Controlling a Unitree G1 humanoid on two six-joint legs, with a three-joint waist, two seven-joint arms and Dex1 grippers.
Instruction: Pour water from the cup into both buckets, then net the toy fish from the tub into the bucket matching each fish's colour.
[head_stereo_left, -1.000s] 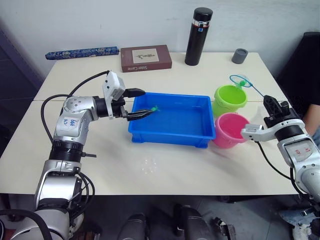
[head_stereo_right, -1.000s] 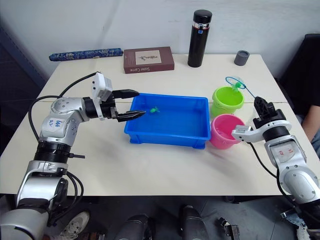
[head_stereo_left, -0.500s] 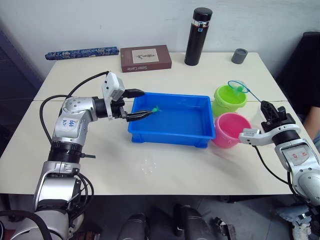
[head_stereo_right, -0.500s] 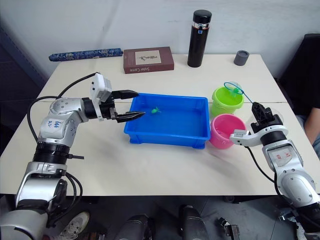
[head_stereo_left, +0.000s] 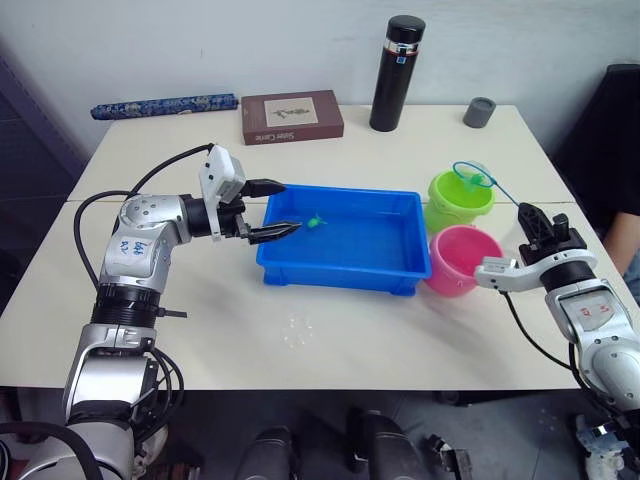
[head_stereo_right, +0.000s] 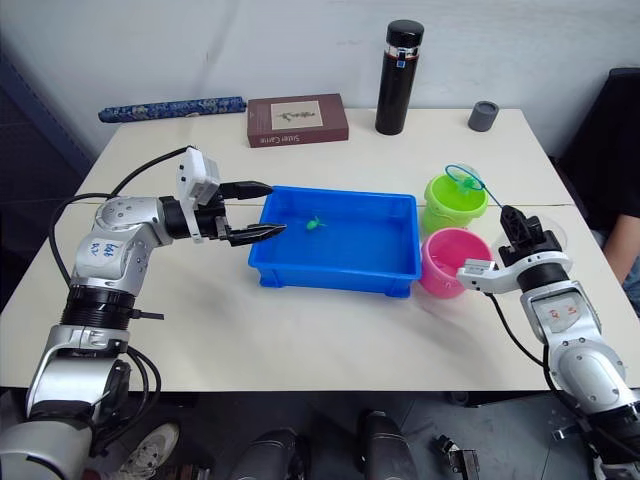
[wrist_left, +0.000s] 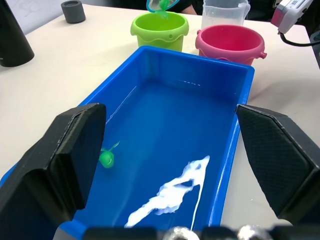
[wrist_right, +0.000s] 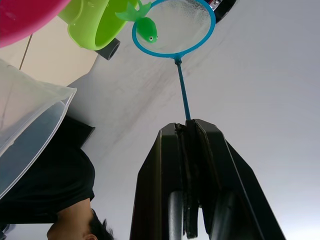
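The blue tub sits mid-table holding water and one green toy fish. My left gripper is open at the tub's left end, both fingers held well above it. To the tub's right stand the lime green bucket and the pink bucket. My right gripper is shut on the net's thin handle. The net hoop hangs over the green bucket with a green fish in it. The clear cup stands behind the pink bucket, by my right gripper.
A black flask, a small grey cup, a brown book and a blue rolled bundle line the table's far side. A person in black sits at the right edge. A small wet patch lies near the front.
The right gripper has shifted a little left and down, bringing the net hoop lower over the green bucket. The left gripper has stayed open at the tub's left end.
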